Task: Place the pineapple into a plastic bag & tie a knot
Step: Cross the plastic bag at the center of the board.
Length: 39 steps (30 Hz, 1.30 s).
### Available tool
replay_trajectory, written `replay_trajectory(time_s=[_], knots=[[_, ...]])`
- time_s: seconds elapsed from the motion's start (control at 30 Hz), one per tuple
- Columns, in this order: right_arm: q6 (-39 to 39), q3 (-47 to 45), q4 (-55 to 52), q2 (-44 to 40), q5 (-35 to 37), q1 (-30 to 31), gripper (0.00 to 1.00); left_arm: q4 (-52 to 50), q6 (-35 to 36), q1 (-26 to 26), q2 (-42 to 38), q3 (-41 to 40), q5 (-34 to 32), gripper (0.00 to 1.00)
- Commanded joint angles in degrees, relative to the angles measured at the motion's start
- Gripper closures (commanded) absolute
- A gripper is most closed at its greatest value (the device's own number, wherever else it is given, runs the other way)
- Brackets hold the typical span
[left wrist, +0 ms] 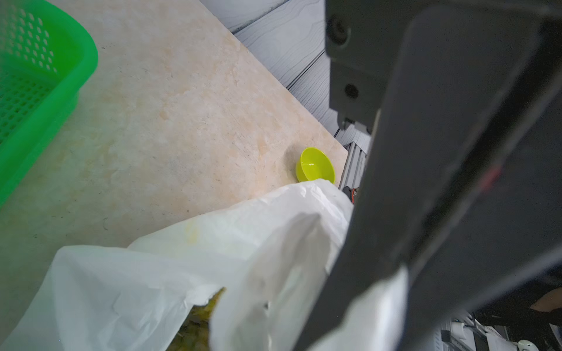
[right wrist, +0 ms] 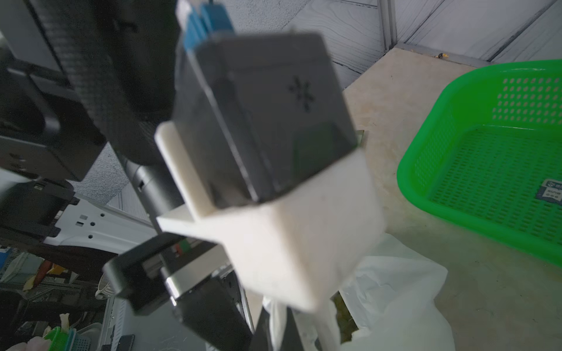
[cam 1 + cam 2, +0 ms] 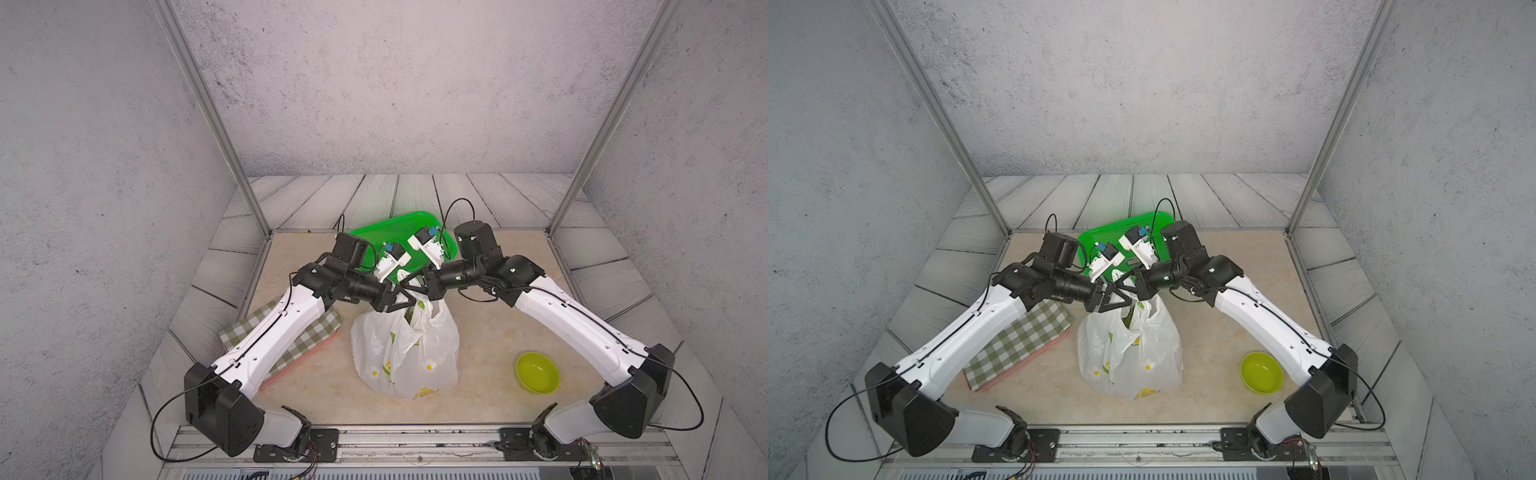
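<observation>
White plastic bag stands mid-table, pineapple inside; my right gripper is pinched together on its top; my left gripper, I cannot tell; a weak pinch could let thin handles slip loose.

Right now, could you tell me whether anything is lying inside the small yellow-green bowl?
No, in both top views the yellow-green bowl shows only its own bare, glossy inside.

On the tabletop: two robot arms, one plastic bag, one green mesh basket, one lime-green bowl, one checked tray.
</observation>
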Motion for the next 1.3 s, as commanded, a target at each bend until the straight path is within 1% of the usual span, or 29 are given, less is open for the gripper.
replay_trajectory(time_s=[0.0,0.33,0.6,0.83,1.03,1.27], knots=[[2.71,0.45,3.30,0.26,-2.95,-0.12,0.99,4.91,-2.04,-0.45,-0.78,-0.52,2.40,0.69],[8.10,-2.90,9.65,1.01,-3.98,-0.13,1.00,15.96,-8.97,-0.43,-1.72,-3.42,5.75,0.69],[10.40,-6.58,14.40,1.31,-4.64,-0.22,1.00,19.08,-10.86,-0.47,-1.93,-4.93,9.52,0.70],[14.84,-10.06,20.31,1.78,-5.96,-0.13,1.00,22.81,-13.07,-0.46,-2.20,-6.52,9.18,0.70],[15.00,-13.46,22.80,0.97,-4.29,-0.05,1.00,25.28,-14.47,-0.37,-2.54,-6.98,10.36,0.70],[18.19,-16.35,27.43,0.80,-3.17,-0.13,1.00,28.21,-16.49,-0.37,-3.21,-7.54,8.01,0.70]])
